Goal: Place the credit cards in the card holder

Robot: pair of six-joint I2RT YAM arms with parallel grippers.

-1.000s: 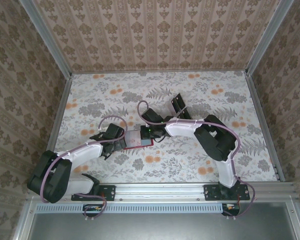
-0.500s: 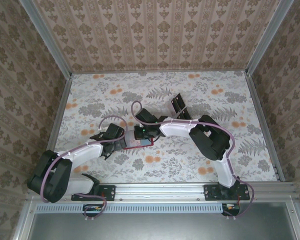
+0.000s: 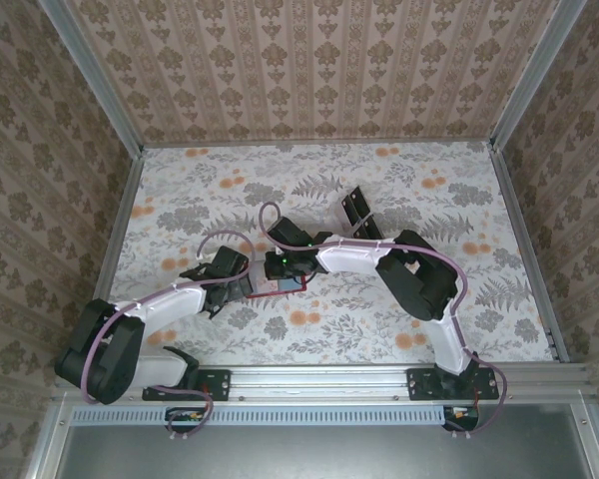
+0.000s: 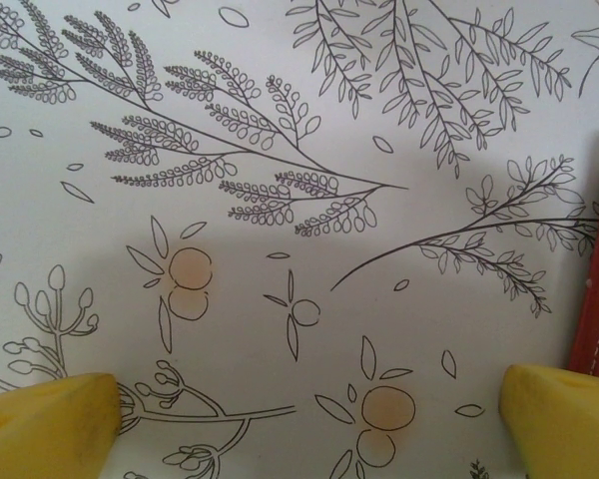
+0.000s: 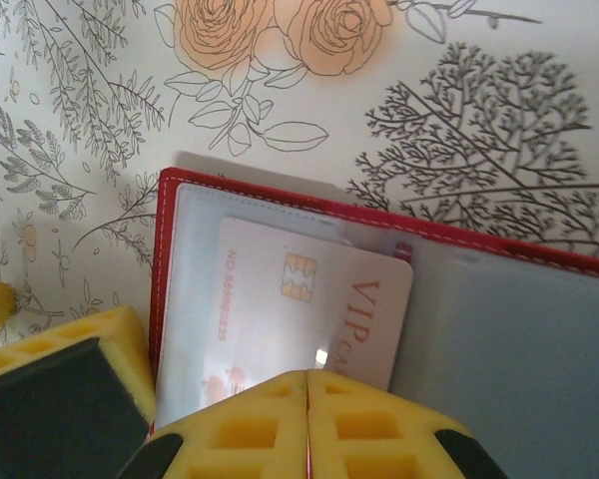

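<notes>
Card text: "VIP" in red reads clearly, with more letters after it cut off under the fingers. There's a line starting "NO." followed by digits too blurred to read. Gold chip sits near the far end of the face. The face is pale pinkish-white.

Container: the red wallet lies open flat on the floral desk, inner side up. It has two pockets under clear sleeves. The one directly ahead of the right hand has the card lying on it, and the card's far end looks tucked under the sleeve, but I can't tell how deep. The pocket off to that hand's right looks plain grey-blue, and I can't make out any contents.

Orientation: the card's long axis runs straight away from the right hand's fingertips, with the print running the same way. The near short edge is hidden under the fingers. The wallet's long axis lies crosswise to that, left to right in front of the hand, tilted a little.

Right hand: clenched, yellow fingers pressed together with no gap, tips down at the card's near edge. The card lies face-up flat, not pinched between them.

Left hand: released, fingers spread wide over bare desk and gripping nothing. The wallet's red stitched edge is just beside its right finger.

From above, the wallet sits between the two hands. A dark tray lies well beyond the right hand.
</notes>
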